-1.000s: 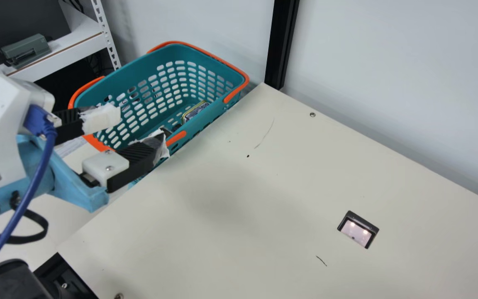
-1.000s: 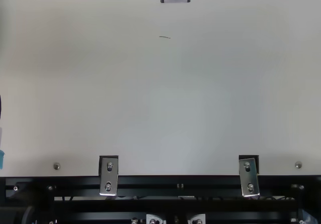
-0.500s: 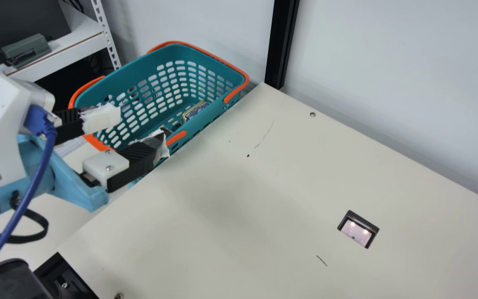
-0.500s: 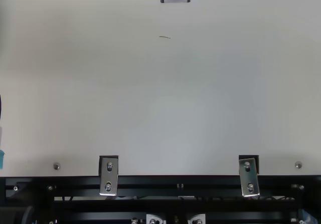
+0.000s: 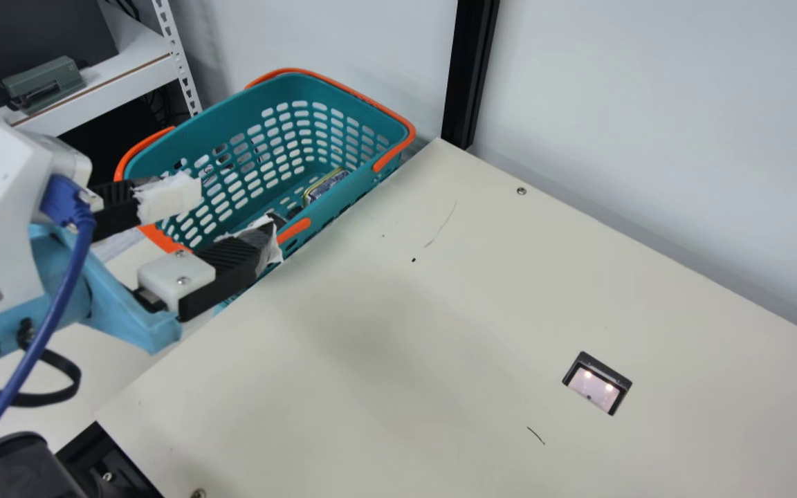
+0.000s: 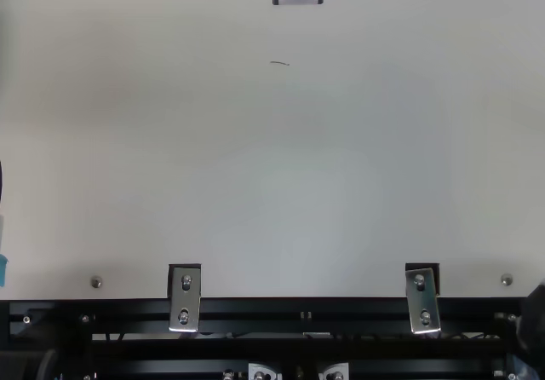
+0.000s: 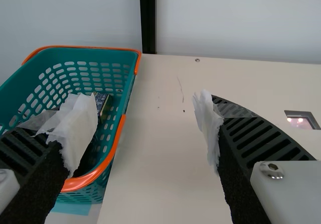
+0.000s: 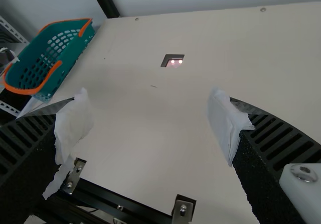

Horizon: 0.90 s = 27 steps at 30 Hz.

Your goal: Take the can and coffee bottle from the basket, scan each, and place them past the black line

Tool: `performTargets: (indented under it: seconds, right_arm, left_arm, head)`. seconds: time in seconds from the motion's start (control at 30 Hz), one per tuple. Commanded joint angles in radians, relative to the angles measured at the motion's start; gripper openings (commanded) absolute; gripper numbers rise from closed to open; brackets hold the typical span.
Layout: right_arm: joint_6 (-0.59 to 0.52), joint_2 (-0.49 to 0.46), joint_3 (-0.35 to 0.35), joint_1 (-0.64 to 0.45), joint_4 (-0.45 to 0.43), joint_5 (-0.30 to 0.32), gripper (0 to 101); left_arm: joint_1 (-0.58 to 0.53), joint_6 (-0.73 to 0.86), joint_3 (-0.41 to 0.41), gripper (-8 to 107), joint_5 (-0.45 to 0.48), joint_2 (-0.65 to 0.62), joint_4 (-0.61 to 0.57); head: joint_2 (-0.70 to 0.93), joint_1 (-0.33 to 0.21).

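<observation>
Left gripper [image 5: 229, 216] opened wide at the basket [image 5: 343, 200], right gripper [image 8: 150, 118] opened wide above the table [image 5: 398, 360].
Nothing is grasped by either; whether the basket's rim is touched by the left one cannot be told. White wrapping [image 7: 80, 128] is worn on the ribbed fingers [image 5: 232, 256]. A gold-rimmed can [image 5: 328, 185] is held inside the basket, near its table-side wall, partly hidden.

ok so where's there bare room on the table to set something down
Bare table between the basket and scanner, also from the scanner to the wall behind and to the metal brackets in front. It's crowded at the basket, where the left gripper hangs with open jaws.
</observation>
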Motion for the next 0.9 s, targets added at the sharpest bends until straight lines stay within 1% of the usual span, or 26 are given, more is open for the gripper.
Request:
performTargets:
  seconds: [0.0,0.27,0.43,0.87]
  right_arm:
    - [0.039,0.005,-0.004,0.021,-0.005,0.000,101]
    - [0.135,0.020,-0.038,0.113,-0.058,0.000,101]
    - [0.165,0.025,-0.065,0.156,-0.085,0.000,101]
    - [0.166,0.024,-0.066,0.157,-0.085,-0.001,101]
  left_arm:
    - [0.000,0.000,0.000,90,0.000,0.000,0.000]
    - [0.000,0.000,0.000,90,0.000,0.000,0.000]
    - [0.000,0.000,0.000,90,0.000,0.000,0.000]
    - [0.003,0.002,-0.001,90,0.001,0.000,-0.002]
  head:
    - [0.017,-0.019]
    - [0.017,-0.019]
    - [0.017,-0.019]
    - [0.017,-0.019]
